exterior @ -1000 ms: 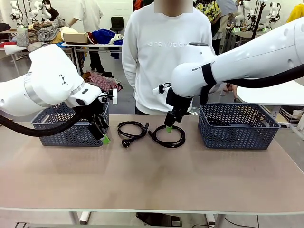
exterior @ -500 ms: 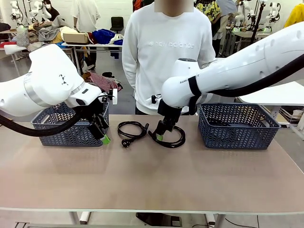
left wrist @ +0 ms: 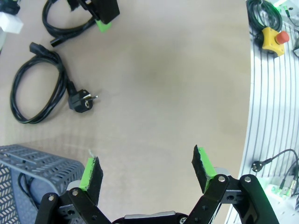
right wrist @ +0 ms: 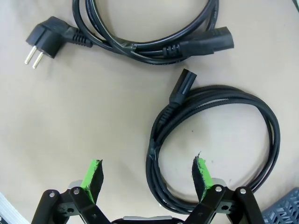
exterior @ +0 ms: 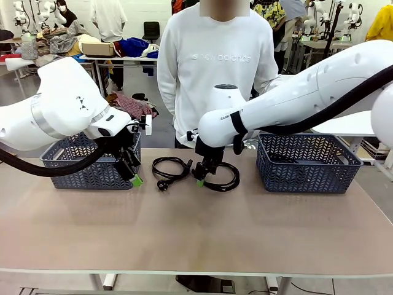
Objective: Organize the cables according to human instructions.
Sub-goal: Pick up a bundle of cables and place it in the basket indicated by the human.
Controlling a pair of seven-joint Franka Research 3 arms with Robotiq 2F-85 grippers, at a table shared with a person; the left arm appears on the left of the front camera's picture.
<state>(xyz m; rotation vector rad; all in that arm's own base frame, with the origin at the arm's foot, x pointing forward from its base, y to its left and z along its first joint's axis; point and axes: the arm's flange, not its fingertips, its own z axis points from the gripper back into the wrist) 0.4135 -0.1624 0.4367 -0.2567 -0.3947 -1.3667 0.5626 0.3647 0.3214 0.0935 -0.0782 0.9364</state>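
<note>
Two coiled black cables lie at the table's far middle, in front of the person. The left cable [exterior: 167, 159] ends in a round two-pin plug [left wrist: 78, 100]. My right gripper [exterior: 201, 179] hangs open just over the left side of the right cable [exterior: 236, 178]. In the right wrist view its green-padded jaws [right wrist: 147, 170] stand wide over that coil [right wrist: 224, 95], and the plug cable [right wrist: 196, 45] lies beyond. My left gripper [exterior: 132, 175] is open, held in front of the left basket; its jaws [left wrist: 147, 168] hold nothing.
A grey mesh basket [exterior: 92, 172] stands far left with a black cord [left wrist: 25, 189] inside. A second one [exterior: 307, 169] stands far right. The person [exterior: 215, 67] stands behind the table. A yellow stop button [left wrist: 273, 37] sits on the table's rail.
My right arm has swung left and lowered, bringing its gripper from above the right coil's middle to its left side. The left arm and both cables have not moved.
</note>
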